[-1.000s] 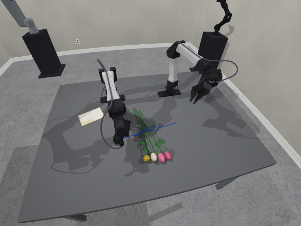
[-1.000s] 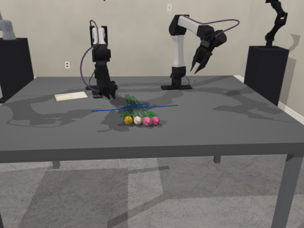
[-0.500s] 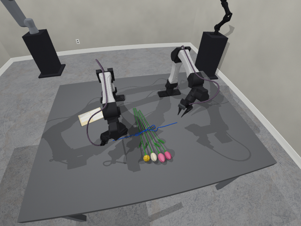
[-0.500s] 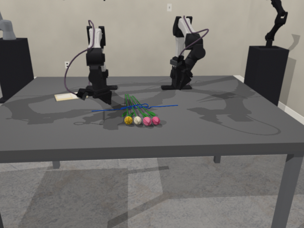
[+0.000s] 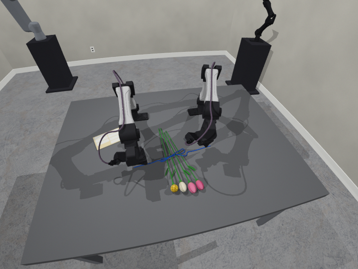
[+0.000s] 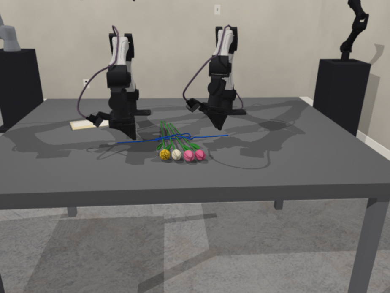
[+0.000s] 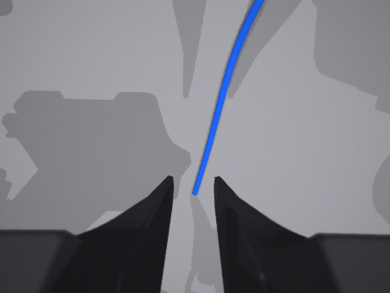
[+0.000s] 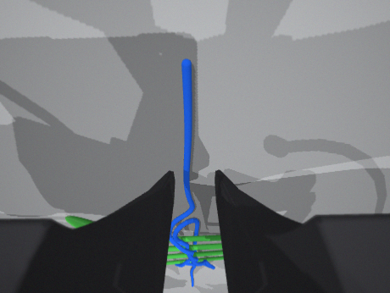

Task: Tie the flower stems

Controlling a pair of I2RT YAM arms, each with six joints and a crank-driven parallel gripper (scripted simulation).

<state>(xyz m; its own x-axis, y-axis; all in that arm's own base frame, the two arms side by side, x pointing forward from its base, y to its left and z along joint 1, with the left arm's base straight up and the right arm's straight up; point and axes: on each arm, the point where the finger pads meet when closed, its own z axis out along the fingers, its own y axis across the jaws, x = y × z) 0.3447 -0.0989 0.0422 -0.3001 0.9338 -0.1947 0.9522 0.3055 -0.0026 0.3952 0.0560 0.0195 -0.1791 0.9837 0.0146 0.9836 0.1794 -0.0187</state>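
Left tool (image 5: 205, 145) (image 6: 219, 129) (image 7: 193, 178): partly open, nothing gripped. I have it pointing down near one end of the blue cord (image 5: 199, 148) (image 6: 209, 136) (image 7: 218, 114) (image 8: 187, 118). Wrist view puts the tip between my fingers; contact unclear.
Right tool (image 5: 147, 163) (image 6: 135, 139) (image 8: 194, 173): partly open too, nothing gripped. Pointing down near the opposite cord end; in its wrist view the cord runs between my fingers, the end beyond them. Height over it: can't tell.
Knot (image 5: 173, 155) (image 6: 174, 137) (image 8: 191, 254): loose, loops spread across the stems, tails out to both sides.
Stems (image 5: 162, 142) (image 8: 208, 246): four, on the tabletop (image 5: 245, 202) (image 6: 252, 176), fanned apart toward the blooms, roughly straight. Not bunched tight.
Blooms: yellow bloom (image 5: 174, 188) (image 6: 164, 154), white tulip (image 5: 182, 186) (image 6: 176, 154), lighter pink tulip (image 5: 191, 187) (image 6: 188, 155), deeper pink tulip (image 5: 199, 184) (image 6: 200, 155), side by side.
Card: pale rectangle (image 5: 107, 138) (image 6: 85, 123), flat, partly hidden by my right arm.
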